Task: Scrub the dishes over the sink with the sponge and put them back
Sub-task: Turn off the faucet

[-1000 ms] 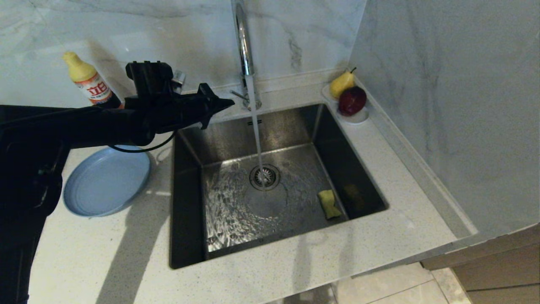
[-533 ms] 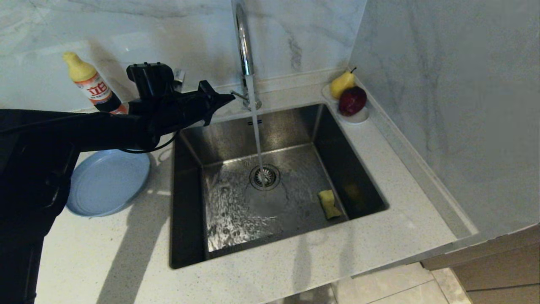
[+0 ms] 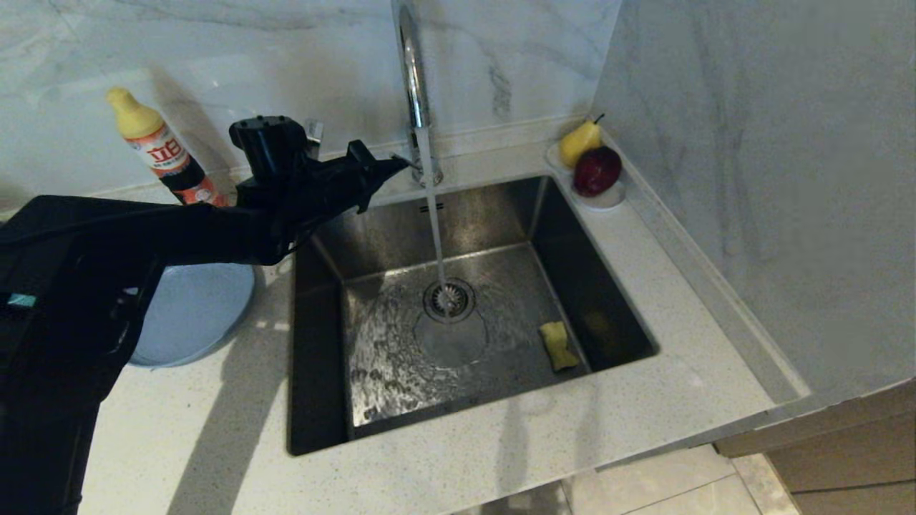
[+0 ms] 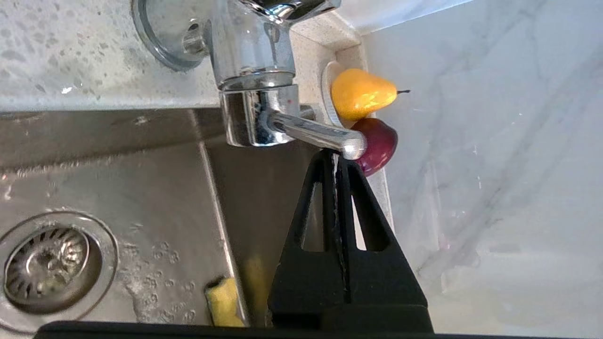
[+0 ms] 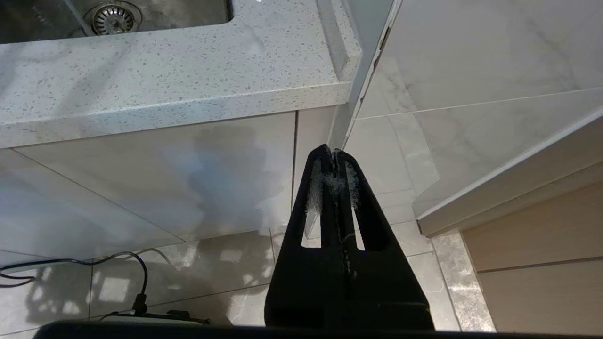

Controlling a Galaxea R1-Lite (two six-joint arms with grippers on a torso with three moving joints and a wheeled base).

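Note:
Water runs from the chrome tap into the sink and onto the drain strainer. The sponge lies yellow side up on the sink floor against the right wall, also seen in the left wrist view. My left gripper is shut and holds nothing. Its tips sit right against the end of the tap lever. A grey-blue plate lies on the counter left of the sink, partly hidden under my left arm. My right gripper hangs shut in front of the counter edge.
A detergent bottle stands at the back left by the wall. A white saucer with a pear and a red apple sits in the back right corner. Marble walls close the back and right sides.
My left arm has shifted right toward the tap, bringing the shut tips up to the lever. It now covers more of the plate. Water keeps running.

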